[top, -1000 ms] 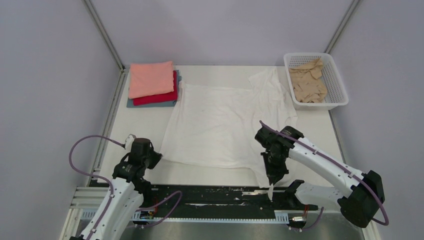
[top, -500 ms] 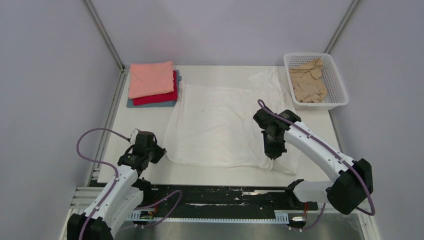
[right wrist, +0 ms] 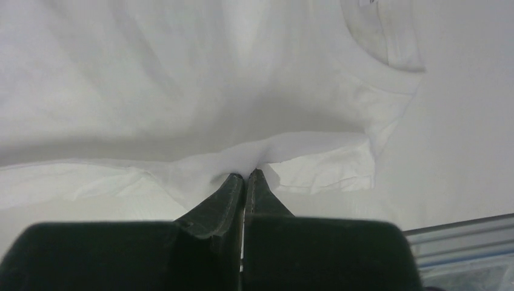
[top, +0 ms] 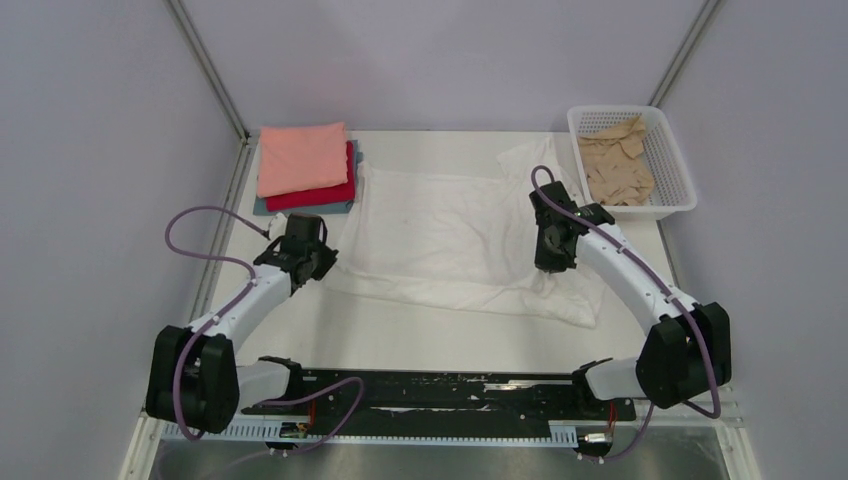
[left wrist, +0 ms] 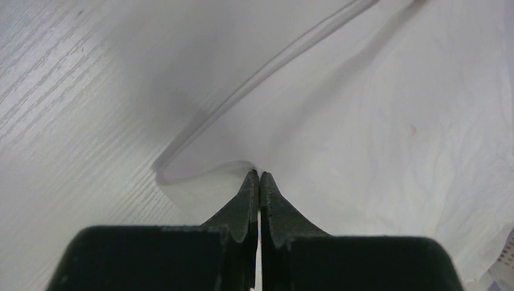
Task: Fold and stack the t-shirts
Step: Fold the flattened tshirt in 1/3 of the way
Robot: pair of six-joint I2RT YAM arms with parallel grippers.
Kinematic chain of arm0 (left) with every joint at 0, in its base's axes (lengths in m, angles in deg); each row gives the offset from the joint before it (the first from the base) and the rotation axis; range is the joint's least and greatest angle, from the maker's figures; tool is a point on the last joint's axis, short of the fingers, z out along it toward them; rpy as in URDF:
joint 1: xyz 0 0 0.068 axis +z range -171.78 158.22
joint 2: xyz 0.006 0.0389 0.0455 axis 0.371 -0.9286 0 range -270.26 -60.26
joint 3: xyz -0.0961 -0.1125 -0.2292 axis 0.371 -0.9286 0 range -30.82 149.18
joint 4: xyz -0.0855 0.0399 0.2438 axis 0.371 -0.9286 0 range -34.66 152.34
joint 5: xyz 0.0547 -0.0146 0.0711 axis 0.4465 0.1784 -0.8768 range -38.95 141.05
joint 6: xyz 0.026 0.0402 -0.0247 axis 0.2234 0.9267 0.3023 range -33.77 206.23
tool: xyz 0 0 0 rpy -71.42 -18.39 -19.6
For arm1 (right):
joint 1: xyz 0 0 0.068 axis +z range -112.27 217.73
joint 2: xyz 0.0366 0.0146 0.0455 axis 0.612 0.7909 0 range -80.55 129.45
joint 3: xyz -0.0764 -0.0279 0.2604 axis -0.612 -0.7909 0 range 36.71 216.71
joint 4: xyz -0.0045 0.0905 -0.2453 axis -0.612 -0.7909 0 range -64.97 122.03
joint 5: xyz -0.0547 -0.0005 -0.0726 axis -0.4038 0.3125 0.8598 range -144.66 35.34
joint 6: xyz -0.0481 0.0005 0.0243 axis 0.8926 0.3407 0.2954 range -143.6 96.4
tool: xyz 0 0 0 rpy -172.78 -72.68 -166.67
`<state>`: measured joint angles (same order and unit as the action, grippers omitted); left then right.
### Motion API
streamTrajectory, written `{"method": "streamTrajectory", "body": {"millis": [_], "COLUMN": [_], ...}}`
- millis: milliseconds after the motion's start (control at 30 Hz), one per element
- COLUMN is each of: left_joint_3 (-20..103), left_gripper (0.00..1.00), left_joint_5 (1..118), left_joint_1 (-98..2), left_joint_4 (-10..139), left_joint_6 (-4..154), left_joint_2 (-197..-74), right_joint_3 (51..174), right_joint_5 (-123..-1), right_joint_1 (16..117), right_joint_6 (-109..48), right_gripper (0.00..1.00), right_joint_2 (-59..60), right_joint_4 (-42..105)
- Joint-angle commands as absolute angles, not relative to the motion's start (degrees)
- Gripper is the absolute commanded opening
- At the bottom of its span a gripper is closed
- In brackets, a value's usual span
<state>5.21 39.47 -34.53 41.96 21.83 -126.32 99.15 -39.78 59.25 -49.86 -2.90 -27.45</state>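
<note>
A large white t-shirt [top: 440, 240] lies across the middle of the table, its near hem lifted and carried back over itself. My left gripper [top: 318, 262] is shut on the shirt's left near edge [left wrist: 242, 163]. My right gripper [top: 556, 262] is shut on the right near edge [right wrist: 267, 151]. The collar [right wrist: 382, 36] shows in the right wrist view. A folded stack sits at the back left: salmon-pink [top: 300, 157] on top, red [top: 325, 195] under it, grey-blue [top: 270, 208] at the bottom. A tan-beige shirt [top: 615, 165] lies crumpled in the basket.
A white lattice basket [top: 672, 170] stands at the back right. Bare white table [top: 420, 340] lies between the shirt and the black rail [top: 440, 390] at the near edge. Grey walls and metal posts close in the sides.
Both grippers have moved away from the near edge toward the back, dragging the white shirt's near hem with them so the cloth doubles over itself. Both stay shut.
</note>
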Motion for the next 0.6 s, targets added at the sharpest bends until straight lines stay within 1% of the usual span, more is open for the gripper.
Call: {"method": "streamTrajectory", "body": {"millis": [0, 233, 467, 567], "left_joint_3": [10.23, 14.61, 15.79, 15.92], "left_gripper": [0.00, 0.00, 0.00, 0.00], "left_joint_5": [35.49, 33.18, 30.53, 30.96], "left_joint_1": [-34.06, -33.91, -33.74, -33.73], "left_joint_4": [44.55, 46.21, 45.87, 46.09], "left_joint_6": [21.05, 20.09, 19.66, 19.48], "left_joint_2": [-131.98, -138.65, -140.29, -141.29], "right_joint_3": [101.89, 105.56, 110.52, 112.12], "right_joint_5": [-40.53, -39.82, -40.28, -40.12], "right_joint_1": [56.20, 53.66, 53.26, 53.29], "right_joint_6": [-46.97, -45.42, -41.22, -37.78], "right_gripper": [0.00, 0.00, 0.00, 0.02], "right_joint_2": [-0.92, 2.59, 6.76, 9.40], "right_joint_4": [-18.96, -16.94, -16.25, -15.47]}}
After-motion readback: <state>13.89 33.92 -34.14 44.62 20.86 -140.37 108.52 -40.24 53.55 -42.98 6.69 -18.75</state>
